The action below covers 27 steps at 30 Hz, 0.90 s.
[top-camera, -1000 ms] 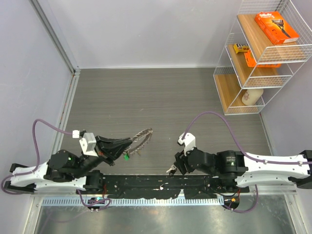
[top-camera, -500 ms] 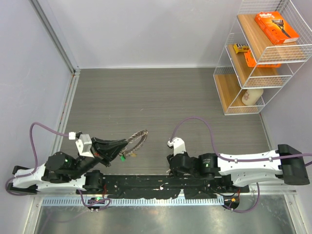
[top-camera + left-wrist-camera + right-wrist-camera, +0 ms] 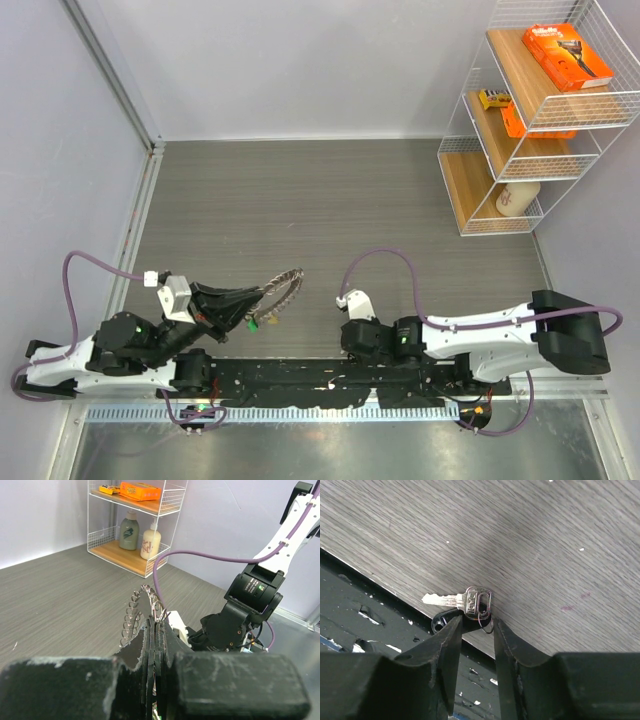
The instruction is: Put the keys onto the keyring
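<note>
Your left tool (image 3: 262, 295) is clenched on the keyring (image 3: 286, 281). Its two fingers are pressed flat together and the thin ring is pinched between their tips. From the left wrist view the ring rises out of that grip, with small silver loops along the arc on the left side. From above, the ring curves up and to the right of the fingertips, over the front left part of the desk (image 3: 330, 200). A green tag (image 3: 253, 321) hangs just beside the tool. Your right tool (image 3: 475, 623) is released: its jaws stand apart with daylight between them, and nothing is pinched. Just beyond its fingertips a single silver key (image 3: 462, 600) lies flat on the desk, at the very near edge where the wood-grain surface meets the black rail (image 3: 370, 625). The key's blade points to the left of that view. Its head sits in line with the gap between the fingers, and a fine wire loop (image 3: 487, 624) is threaded through its hole. You cannot tell from these views whether either finger touches the key. From above, your right arm lies low along the near edge, with its tool near the middle of the desk and well apart from the keyring. A wire shelf rack (image 3: 520, 130) stands at the far right.
</note>
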Each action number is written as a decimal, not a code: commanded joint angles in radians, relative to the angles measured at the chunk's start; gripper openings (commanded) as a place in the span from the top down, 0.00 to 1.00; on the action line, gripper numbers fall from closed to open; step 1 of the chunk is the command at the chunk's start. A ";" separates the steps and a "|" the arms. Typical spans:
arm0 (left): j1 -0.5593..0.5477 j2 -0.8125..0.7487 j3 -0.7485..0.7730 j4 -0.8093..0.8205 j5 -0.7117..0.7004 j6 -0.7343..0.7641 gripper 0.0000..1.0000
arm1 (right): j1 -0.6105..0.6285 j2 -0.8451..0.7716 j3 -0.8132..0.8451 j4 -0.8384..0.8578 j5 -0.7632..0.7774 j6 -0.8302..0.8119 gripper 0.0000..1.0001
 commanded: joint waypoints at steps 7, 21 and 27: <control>-0.005 -0.015 -0.003 0.048 -0.018 0.003 1.00 | -0.023 0.029 -0.010 0.053 -0.019 -0.010 0.89; -0.005 0.005 0.007 0.036 0.010 -0.005 1.00 | -0.023 -0.151 0.099 -0.130 0.061 -0.125 0.95; -0.005 0.025 0.013 0.042 0.013 -0.002 1.00 | -0.023 -0.210 0.117 -0.168 0.072 -0.151 0.85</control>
